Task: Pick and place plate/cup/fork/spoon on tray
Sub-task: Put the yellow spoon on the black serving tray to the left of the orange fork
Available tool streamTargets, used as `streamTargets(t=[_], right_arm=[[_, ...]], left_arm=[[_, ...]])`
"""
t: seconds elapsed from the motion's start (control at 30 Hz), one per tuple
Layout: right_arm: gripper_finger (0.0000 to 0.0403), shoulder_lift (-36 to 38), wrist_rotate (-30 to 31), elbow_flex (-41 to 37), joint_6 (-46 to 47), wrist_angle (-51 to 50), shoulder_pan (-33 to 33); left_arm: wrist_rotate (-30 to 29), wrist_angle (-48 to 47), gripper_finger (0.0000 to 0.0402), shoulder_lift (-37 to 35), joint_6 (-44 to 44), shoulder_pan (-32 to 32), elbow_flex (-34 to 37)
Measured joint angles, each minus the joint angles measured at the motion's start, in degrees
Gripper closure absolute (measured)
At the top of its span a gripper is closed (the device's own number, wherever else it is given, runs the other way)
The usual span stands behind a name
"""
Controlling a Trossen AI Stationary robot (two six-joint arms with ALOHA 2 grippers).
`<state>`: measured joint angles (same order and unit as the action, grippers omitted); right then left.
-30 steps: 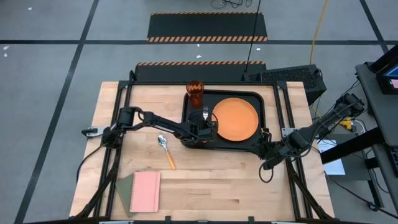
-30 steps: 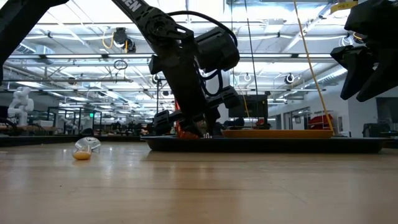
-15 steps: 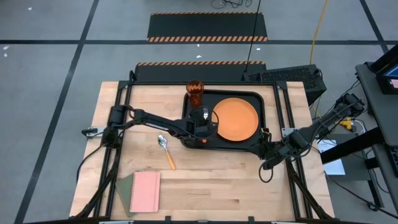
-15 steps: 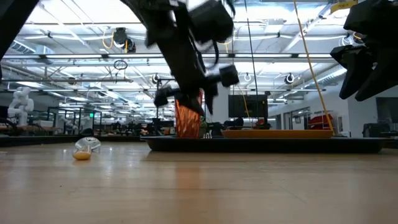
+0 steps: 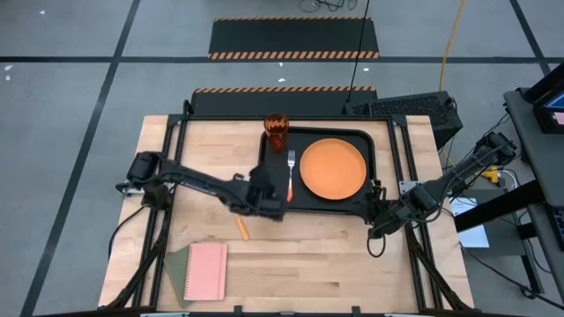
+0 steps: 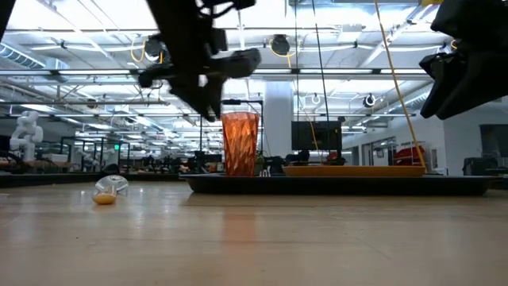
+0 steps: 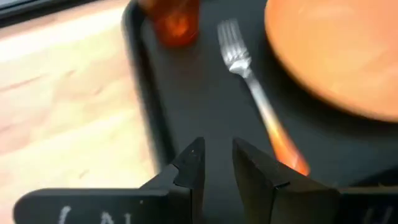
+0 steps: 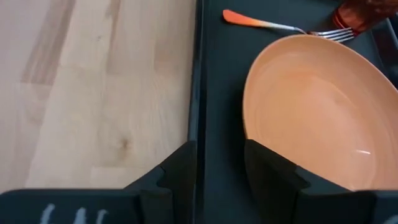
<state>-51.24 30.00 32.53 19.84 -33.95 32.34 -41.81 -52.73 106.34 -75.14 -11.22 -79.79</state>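
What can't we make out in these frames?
- Spoon: in the high view the left arm covers its bowl; only the handle end shows.
- Spoon in the low view: too small to make out its shape.
- Cup: its top is cut off by the left wrist view's edge.
- Fork: in the right wrist view the plate rim hides part of the tines.
- Right gripper: cut off by the low view's edge.

Through the left wrist camera you see the left gripper at bottom centre, its two dark fingers slightly apart and empty, over the black tray. The fork lies diagonally mid-frame, the cup at top, the plate upper right, the wooden table left.
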Motion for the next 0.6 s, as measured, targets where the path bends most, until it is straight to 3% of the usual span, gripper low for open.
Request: streamTargets(t=[0.2,0.4,0.6], right_arm=[[0.0273,0.0,0.0,0.0,-0.8,5.4,-1.0],[0.0273,0.0,0.0,0.0,-1.0,10.0,-3.5],[0.0273,0.0,-0.2,0.0,4.9,10.2,-3.7]], left_arm=[[0.1,-10.2,0.0316,0.0,-10.5,-6.0,1.0],[6.5,-13.6,0.0315,0.0,-24.0,-8.9,4.9],[12.2,-13.3,0.0315,0.0,-35.0,-12.4,9.8]])
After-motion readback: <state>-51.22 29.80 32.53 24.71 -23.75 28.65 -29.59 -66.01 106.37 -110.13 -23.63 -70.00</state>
